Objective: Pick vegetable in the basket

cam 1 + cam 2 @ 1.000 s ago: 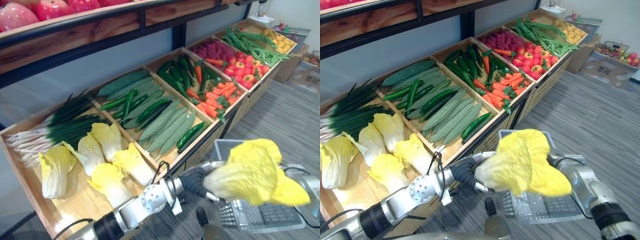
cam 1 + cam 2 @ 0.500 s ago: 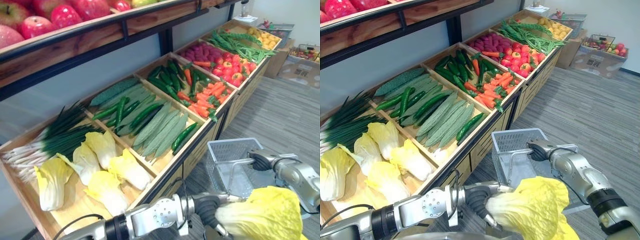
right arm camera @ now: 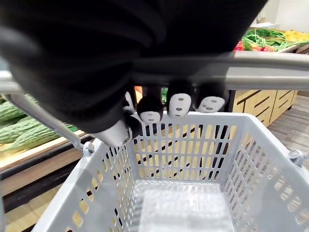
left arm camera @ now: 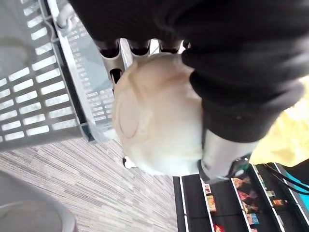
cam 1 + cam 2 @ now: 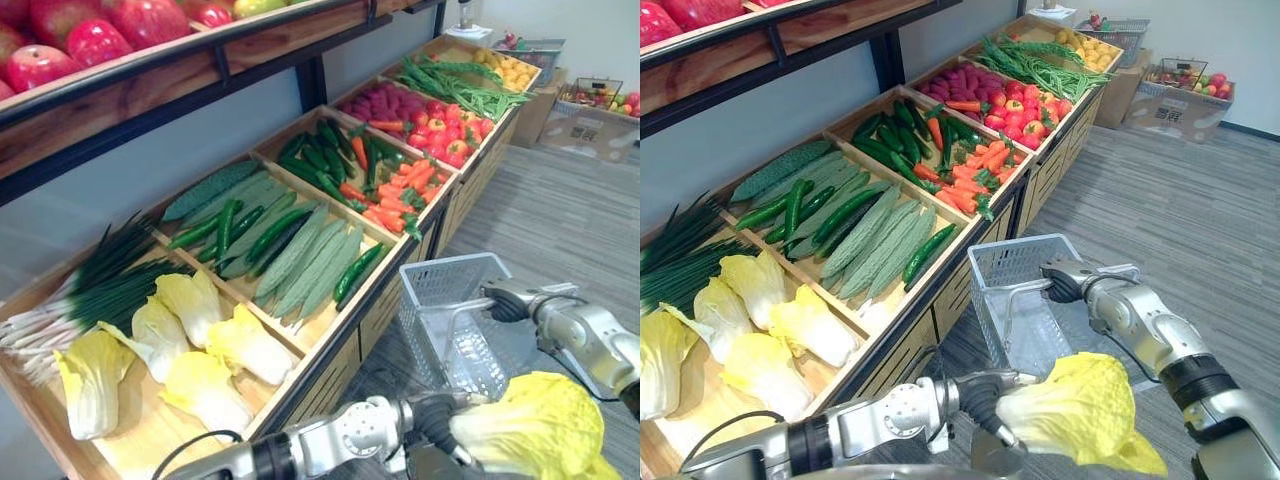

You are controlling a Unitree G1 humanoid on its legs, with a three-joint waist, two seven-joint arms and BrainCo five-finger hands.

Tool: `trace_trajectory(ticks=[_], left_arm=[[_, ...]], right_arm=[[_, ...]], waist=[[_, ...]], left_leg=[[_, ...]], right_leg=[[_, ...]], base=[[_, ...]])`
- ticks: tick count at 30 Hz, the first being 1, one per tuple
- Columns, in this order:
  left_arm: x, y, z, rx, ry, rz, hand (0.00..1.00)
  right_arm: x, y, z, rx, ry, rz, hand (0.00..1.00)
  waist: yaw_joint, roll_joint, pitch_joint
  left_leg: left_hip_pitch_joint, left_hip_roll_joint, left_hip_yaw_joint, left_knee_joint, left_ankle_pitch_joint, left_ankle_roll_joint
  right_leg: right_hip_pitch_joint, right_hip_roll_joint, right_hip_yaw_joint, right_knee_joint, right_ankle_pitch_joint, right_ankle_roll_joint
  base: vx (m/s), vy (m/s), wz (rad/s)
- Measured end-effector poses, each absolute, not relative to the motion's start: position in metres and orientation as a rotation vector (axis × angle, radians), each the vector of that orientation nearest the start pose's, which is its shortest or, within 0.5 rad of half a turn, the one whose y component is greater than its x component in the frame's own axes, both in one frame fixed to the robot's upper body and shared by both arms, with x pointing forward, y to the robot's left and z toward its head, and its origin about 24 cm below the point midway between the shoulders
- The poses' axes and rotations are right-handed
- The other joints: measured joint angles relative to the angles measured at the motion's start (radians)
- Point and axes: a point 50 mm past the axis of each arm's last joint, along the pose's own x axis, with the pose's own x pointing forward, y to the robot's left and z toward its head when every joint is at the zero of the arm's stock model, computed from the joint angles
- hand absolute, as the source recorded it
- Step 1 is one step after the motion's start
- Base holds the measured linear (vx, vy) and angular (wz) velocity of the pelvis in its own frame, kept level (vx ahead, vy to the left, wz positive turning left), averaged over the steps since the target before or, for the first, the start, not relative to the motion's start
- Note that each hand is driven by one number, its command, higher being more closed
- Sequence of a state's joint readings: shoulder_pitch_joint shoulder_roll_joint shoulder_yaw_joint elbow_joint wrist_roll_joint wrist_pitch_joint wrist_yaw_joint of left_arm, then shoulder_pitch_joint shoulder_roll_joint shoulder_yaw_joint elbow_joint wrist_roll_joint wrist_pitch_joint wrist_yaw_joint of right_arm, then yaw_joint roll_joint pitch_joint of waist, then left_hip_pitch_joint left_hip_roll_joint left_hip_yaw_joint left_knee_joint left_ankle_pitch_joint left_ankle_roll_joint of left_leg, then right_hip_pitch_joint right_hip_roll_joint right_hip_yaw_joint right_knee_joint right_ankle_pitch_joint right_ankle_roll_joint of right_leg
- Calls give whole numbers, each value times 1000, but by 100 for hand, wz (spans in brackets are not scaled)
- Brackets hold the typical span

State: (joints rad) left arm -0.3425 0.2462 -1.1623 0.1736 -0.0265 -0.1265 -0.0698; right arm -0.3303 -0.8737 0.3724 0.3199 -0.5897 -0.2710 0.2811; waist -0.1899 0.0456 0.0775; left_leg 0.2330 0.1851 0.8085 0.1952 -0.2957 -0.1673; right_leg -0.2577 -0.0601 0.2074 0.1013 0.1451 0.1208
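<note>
The left robot hand is clasping the pale stem end of a yellow cabbage. Its fingers and thumb are curling round that end, and the leaves are spreading out past the hand. So the task's vegetable is sitting in this hand, on the near side of the basket and not yet over its mouth.

Just beyond it, the right robot hand is clenching round the grey handle. The basket is hanging below this hand, with nothing lying on its bottom. Farther from both hands, the wooden trays are carrying more cabbages, cucumbers and carrots.

I think the danger is coming from the size of the cabbage. It is looking wide against the basket's mouth, and the handle with the right robot hand is crossing that mouth. The leaves may strike the rim or the handle and make the hanging basket swing. If the left robot hand is letting go too early, the cabbage may roll off the rim and drop onto the floor. The hold is on the stem end only, so the heavy leafy part may also be pulling it loose.
</note>
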Motion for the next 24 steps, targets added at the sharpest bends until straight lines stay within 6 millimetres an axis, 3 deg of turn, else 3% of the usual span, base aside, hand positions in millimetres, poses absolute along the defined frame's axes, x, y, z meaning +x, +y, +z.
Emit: trace_trajectory(ticks=[9,16,24], left_arm=[[202,-38,0,456,1,-1007,100],[210,-43,-7,528,32,-936,100],[240,-30,-18,591,122,-763,100]], right_arm=[[296,-221,76,-1503,19,692,100],[299,-212,75,-1535,4,724,100],[300,-185,82,-1542,-104,794,100]], waist=[[-21,-5,3],[-33,-4,3],[-54,-13,8]], left_leg=[[13,1,47,-1,-5,-8],[17,2,70,-2,-5,-8],[15,-3,113,-2,-7,-13]], right_leg=[[-22,26,39,21,-6,1],[-38,40,58,30,-2,7],[-73,62,98,57,-7,9]], base=[[12,7,-15],[42,17,-10],[23,18,-14]])
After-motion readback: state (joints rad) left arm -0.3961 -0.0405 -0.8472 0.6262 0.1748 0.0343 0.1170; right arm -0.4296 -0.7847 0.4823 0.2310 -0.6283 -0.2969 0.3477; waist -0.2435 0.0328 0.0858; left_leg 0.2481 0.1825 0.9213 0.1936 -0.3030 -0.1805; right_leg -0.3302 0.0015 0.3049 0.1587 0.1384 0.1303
